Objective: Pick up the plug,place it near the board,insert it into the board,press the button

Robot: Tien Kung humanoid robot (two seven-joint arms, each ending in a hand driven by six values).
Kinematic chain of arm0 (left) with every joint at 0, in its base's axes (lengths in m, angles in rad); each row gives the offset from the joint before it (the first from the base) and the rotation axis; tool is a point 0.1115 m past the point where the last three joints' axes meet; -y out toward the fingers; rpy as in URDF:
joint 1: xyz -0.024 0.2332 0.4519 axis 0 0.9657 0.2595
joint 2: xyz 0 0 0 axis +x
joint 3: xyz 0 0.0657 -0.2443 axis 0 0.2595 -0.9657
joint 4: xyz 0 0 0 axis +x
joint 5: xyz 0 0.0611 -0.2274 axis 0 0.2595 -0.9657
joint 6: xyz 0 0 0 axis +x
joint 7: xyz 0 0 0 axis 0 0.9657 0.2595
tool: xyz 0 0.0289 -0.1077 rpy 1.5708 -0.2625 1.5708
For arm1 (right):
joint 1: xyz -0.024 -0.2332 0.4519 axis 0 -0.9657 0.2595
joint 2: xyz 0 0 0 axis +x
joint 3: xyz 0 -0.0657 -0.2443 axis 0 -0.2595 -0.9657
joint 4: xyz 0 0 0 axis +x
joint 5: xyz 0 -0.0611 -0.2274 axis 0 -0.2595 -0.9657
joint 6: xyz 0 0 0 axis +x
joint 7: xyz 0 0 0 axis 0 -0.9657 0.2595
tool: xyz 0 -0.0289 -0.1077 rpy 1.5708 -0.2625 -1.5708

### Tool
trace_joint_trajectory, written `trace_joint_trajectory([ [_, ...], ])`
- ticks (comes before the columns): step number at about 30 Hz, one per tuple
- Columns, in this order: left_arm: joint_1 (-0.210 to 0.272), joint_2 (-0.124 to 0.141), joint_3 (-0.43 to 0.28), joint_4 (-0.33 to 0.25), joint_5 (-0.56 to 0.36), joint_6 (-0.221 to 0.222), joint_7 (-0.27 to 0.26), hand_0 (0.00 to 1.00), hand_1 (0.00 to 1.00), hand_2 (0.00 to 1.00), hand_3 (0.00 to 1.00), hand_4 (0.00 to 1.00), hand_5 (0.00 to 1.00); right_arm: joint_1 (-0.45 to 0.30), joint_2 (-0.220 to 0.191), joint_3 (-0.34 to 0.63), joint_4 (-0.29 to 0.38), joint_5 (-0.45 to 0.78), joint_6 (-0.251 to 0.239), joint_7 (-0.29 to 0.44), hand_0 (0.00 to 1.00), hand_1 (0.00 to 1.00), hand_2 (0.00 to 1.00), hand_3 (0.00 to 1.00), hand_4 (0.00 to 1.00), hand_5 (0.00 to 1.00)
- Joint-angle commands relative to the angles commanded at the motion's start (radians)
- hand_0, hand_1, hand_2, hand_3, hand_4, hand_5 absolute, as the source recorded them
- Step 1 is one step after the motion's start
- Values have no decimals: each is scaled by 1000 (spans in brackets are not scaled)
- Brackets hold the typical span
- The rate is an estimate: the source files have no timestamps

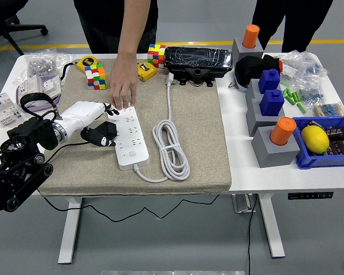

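The left hand's (92,123) fingers are open around a black plug (107,130) at the left edge of the white power strip (129,138) lying on the beige mat (200,143). A person's hand (124,86) presses the strip's far end.

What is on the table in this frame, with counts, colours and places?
power strip: 1, white, mat centre-left
plug: 1, black, at the strip's left edge, between the left hand's open fingers
coiled cable: 1, white, right of the strip
puzzle cubes: 2, multicoloured, mat's far edge
lemon: 1, yellow, blue bin at right
orange cylinders: 2, on grey blocks, right side
person's hand: 1, fingertips on the strip's far end
left hand: 1, white, open around the plug
right hand: not in view
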Motion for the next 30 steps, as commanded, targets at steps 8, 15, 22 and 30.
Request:
trace_joint_trajectory([
  [8,93,-38,-141,-87,-230,52,-40,975,998,980,997,998,998,-3,4,1,0,1,2,-1,828,791,770,809,998,998],
  [15,208,-100,-283,-201,-340,184,-62,998,998,998,998,998,998,-5,7,2,0,1,3,3,828,791,769,806,998,998],
  [22,362,-155,-409,-386,-236,437,84,998,998,986,983,998,998,-18,14,5,0,-3,5,1,828,786,766,806,998,998],
  [30,485,-115,-461,-530,-7,354,336,975,955,932,919,998,998,-15,15,6,0,1,5,4,826,786,765,805,998,998],
])
